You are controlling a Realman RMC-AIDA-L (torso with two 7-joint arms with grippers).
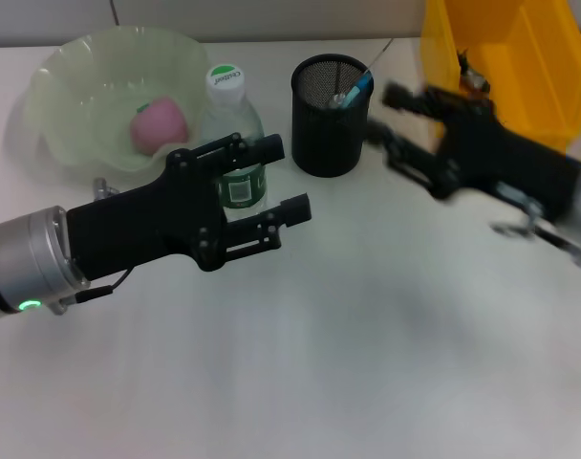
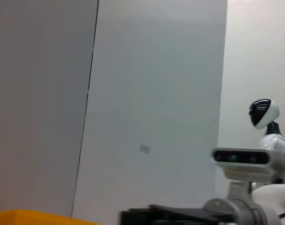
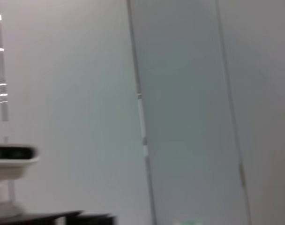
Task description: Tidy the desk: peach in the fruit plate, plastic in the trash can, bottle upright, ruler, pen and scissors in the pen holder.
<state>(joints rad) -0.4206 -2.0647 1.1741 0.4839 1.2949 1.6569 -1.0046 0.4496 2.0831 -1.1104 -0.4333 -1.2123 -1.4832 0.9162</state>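
The left pincer [image 1: 271,191] hangs over the bench [image 1: 367,363] toward its far left part, jaws spread wide and holding nothing, its two fingers pointing along the bench toward the right edge; the bottle [image 1: 231,134] stands upright just behind it, green-labelled with a white cap, partly masked by the upper finger, and I cannot tell whether the finger touches it. It looks like a light, thin-walled plastic bottle that would dent under a hard squeeze and tip easily, so the labelled middle of the body, below the shoulder, seems the best place to hold it should it need moving. Beyond it, near the far left corner, the peach [image 1: 159,124] lies in the pale green fruit plate [image 1: 71,76]; being soft and round, it would bruise under pressure. The right pincer [image 1: 381,120] hovers near the far right part of the bench, just beside the black mesh pen holder [image 1: 331,124], smeared by motion, its fingers partly apart. A blue pen [image 1: 355,91] leans inside the holder, stiff, light and slim. A yellow bin [image 1: 520,57] stands at the far right corner. Neither wrist view shows the bench.
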